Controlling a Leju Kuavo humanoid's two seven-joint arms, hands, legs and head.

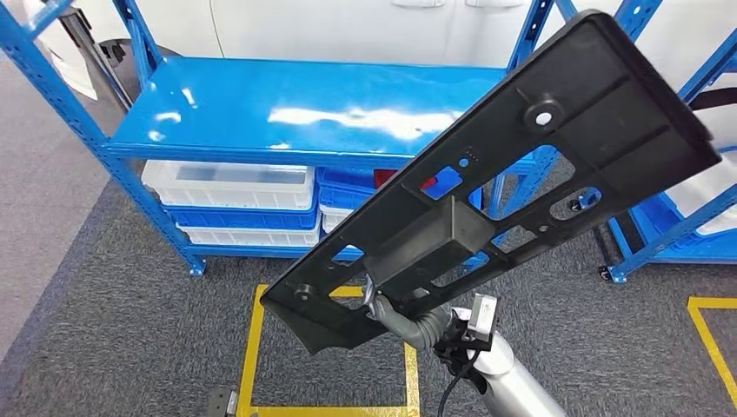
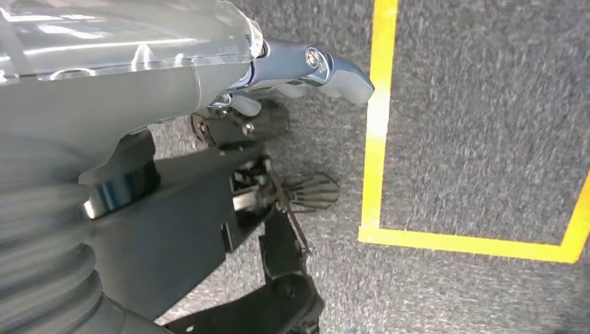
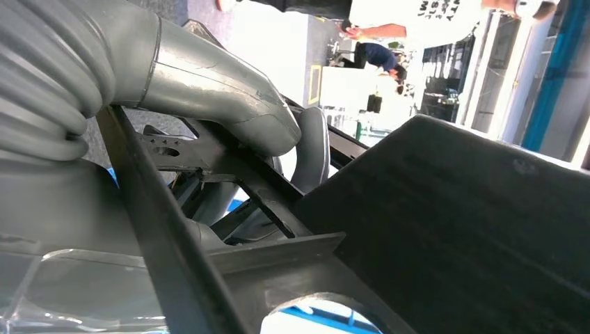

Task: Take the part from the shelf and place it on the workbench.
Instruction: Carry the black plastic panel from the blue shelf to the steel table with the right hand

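My right hand (image 1: 395,314) grips the near, lower end of the long black part (image 1: 513,174), fingers wrapped through its cut-outs beside the boxy block in its middle. The part tilts up and away to the right, held in the air in front of the blue shelf (image 1: 287,113). My left hand (image 2: 306,69) hangs over the grey floor (image 2: 480,125), fingers open, holding nothing.
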